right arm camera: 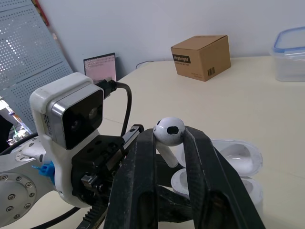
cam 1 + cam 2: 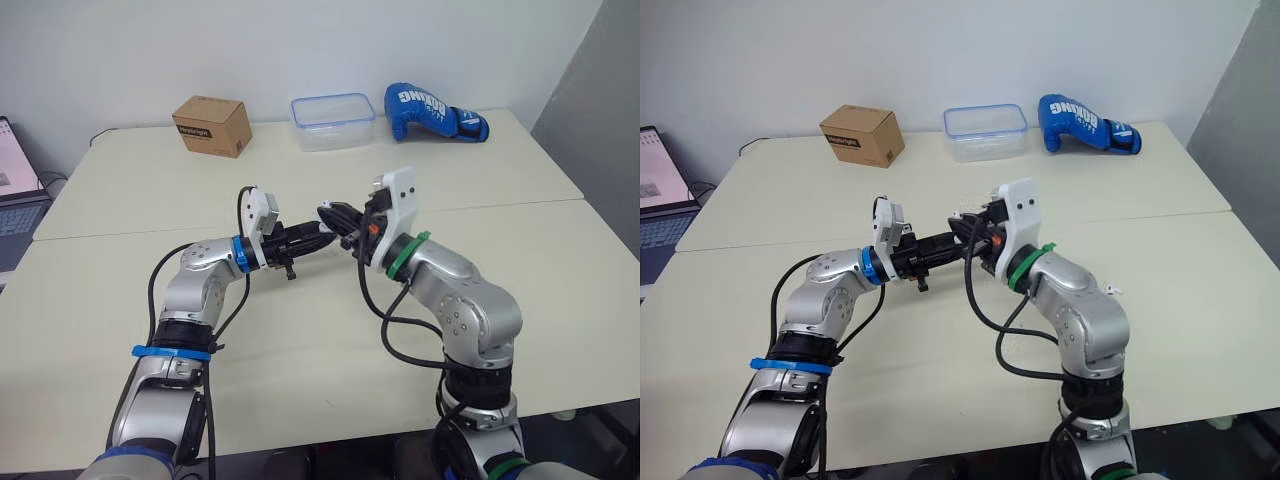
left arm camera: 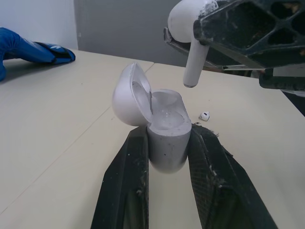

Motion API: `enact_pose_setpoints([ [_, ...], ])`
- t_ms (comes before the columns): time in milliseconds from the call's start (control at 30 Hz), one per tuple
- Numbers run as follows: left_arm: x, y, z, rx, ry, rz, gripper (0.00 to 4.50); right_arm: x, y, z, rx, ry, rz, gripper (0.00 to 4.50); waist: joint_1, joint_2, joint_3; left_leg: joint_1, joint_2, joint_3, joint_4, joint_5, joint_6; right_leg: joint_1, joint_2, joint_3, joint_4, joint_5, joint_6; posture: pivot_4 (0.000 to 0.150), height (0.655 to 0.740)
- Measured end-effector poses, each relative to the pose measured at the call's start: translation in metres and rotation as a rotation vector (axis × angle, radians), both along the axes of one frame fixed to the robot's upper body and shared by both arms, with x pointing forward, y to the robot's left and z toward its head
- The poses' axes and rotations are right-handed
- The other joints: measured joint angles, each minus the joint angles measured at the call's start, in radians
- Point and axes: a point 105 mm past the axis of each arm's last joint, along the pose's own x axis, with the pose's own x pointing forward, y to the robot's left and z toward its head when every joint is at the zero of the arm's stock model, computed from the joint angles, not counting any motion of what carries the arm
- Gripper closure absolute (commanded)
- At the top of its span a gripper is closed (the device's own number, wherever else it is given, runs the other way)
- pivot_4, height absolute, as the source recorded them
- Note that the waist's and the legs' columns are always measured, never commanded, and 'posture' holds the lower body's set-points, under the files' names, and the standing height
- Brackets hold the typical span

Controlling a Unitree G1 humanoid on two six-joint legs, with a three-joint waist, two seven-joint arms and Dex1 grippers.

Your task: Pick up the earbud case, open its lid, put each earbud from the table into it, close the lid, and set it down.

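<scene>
- Left wrist view: the left gripper (image 3: 167, 143) had both fingers pinching the white earbud case (image 3: 166, 125), with its lid flipped open.
- The right gripper (image 1: 169, 136) was clamped on an earbud (image 1: 169, 130), stem pointing down, hanging just above the open case.
- A second earbud (image 3: 204, 115) lay on the table (image 3: 57, 124) near the case.
- In the left eye view, both grippers met mid-frame. A cardboard box (image 2: 212, 125), a plastic container (image 2: 332, 120) and a blue boxing glove (image 2: 432, 112) sat along the top.

Two earbuds (image 3: 190, 62) (image 3: 204, 115), one case (image 3: 167, 138), one box (image 2: 211, 125), one container (image 2: 333, 121), one glove (image 2: 430, 110), one laptop (image 2: 15, 190).
</scene>
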Motion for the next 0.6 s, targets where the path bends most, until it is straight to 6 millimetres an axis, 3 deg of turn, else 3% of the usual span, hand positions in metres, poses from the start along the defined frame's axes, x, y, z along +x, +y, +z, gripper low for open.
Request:
enact_pose_setpoints([
  [600, -0.0006, -0.0004, 0.0092, 0.009, -0.017, -0.005, 3.71, 0.0016, 0.0051, -0.0051, 0.012, 0.013, -0.032, 4.09, 0.000, 0.000, 0.000, 0.000, 0.000, 0.000, 0.000, 0.000, 0.000, 0.000, 0.000, 0.000, 0.000, 0.000, 0.000, 0.150, 0.7307],
])
